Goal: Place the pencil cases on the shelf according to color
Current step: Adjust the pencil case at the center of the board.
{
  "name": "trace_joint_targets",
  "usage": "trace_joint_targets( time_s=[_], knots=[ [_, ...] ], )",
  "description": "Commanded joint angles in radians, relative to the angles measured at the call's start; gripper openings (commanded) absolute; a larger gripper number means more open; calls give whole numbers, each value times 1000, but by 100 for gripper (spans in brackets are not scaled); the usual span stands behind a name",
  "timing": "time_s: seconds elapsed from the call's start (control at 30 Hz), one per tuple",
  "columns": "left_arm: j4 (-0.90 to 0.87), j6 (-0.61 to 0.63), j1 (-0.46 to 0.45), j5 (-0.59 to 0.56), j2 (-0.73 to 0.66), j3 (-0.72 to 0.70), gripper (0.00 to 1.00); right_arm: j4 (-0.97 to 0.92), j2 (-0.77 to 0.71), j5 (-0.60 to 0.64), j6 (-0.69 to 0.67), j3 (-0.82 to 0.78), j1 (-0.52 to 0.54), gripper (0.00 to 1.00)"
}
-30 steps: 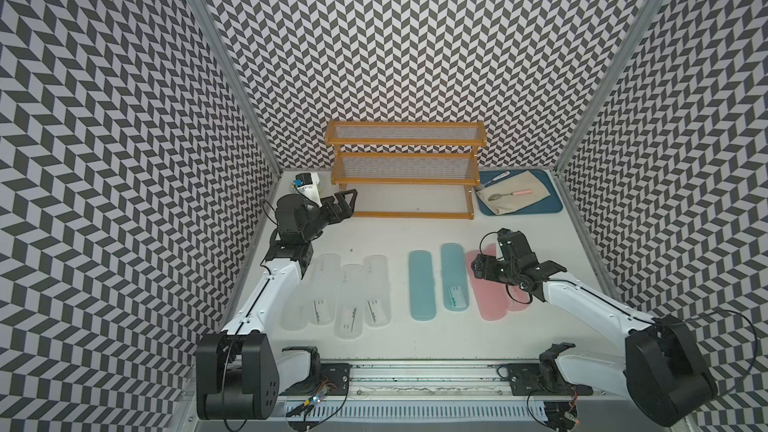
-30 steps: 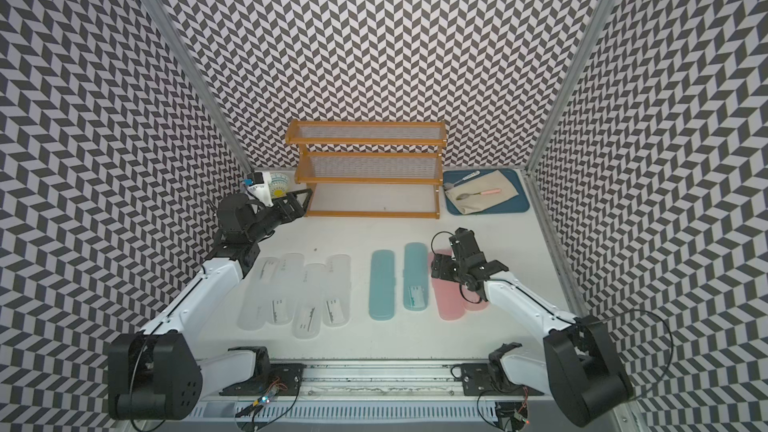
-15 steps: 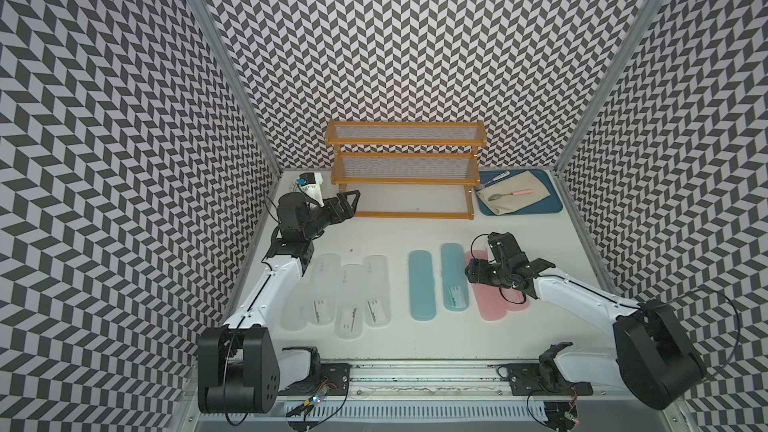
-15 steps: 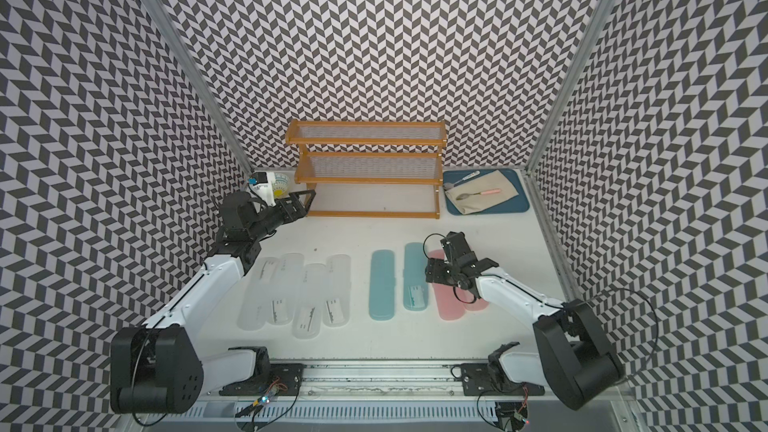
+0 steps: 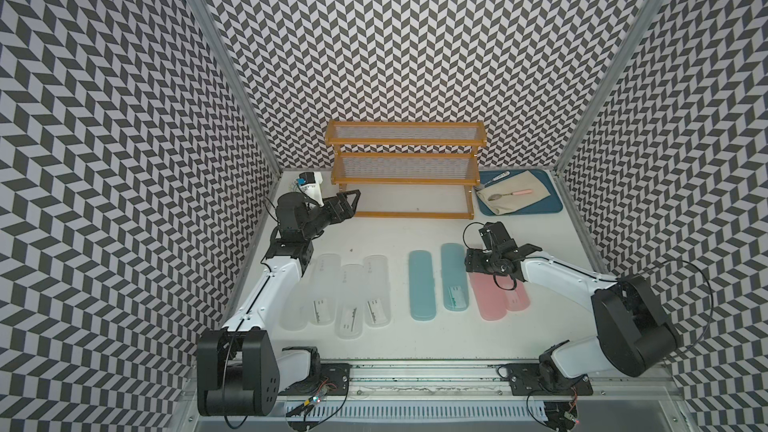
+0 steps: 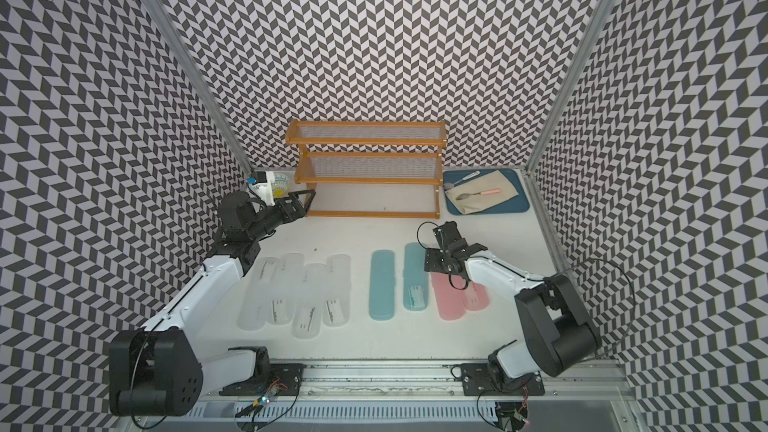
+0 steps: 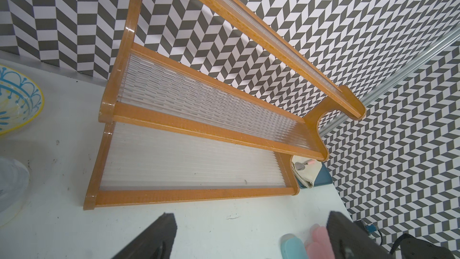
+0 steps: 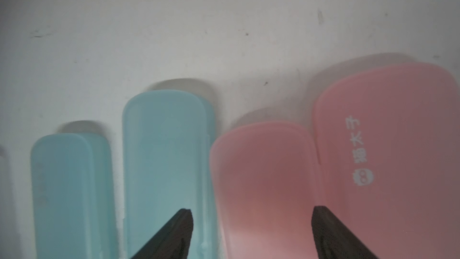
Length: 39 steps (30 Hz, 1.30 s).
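Beneath the right tool [image 8: 250,211], jaws spread astride it, lies a pink case [image 8: 263,168].

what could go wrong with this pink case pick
The right gripper straddles the inner pink case, but one fingertip hangs over the neighbouring teal case and the outer pink case lies beside it; closing could pinch or drag a neighbour. The left gripper, open near the shelf, might nudge its frame.
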Motion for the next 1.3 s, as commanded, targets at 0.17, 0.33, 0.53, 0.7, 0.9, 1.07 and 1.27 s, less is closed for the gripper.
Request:
trace_joint_targets(
  time_s=[0.17, 0.33, 0.53, 0.7, 0.9, 1.07, 1.27],
  knots=[
    [9, -1, 1, 24, 5, 25, 99, -178, -43, 89, -2, 5, 16, 80],
    [9, -3, 1, 24, 3, 27, 99, -163, -54, 27, 18, -30, 43, 80],
    [11, 4, 1, 8, -20, 20, 99, -124, -20, 1, 35, -45, 75, 78],
    [10, 1, 2, 9, -16, 19, 99, -106, 42, 19, 43, -19, 103, 79],
    [-1, 11, 1, 7, -25, 23, 99, -101, 120, 51, 35, 38, 110, 80],
    [0, 9, 3, 8, -22, 23, 99, -88, 160, 114, 14, 69, 90, 80],
    [-2, 9, 1, 16, -18, 26, 99, -86, 177, 110, -42, 138, 7, 80]
  ],
)
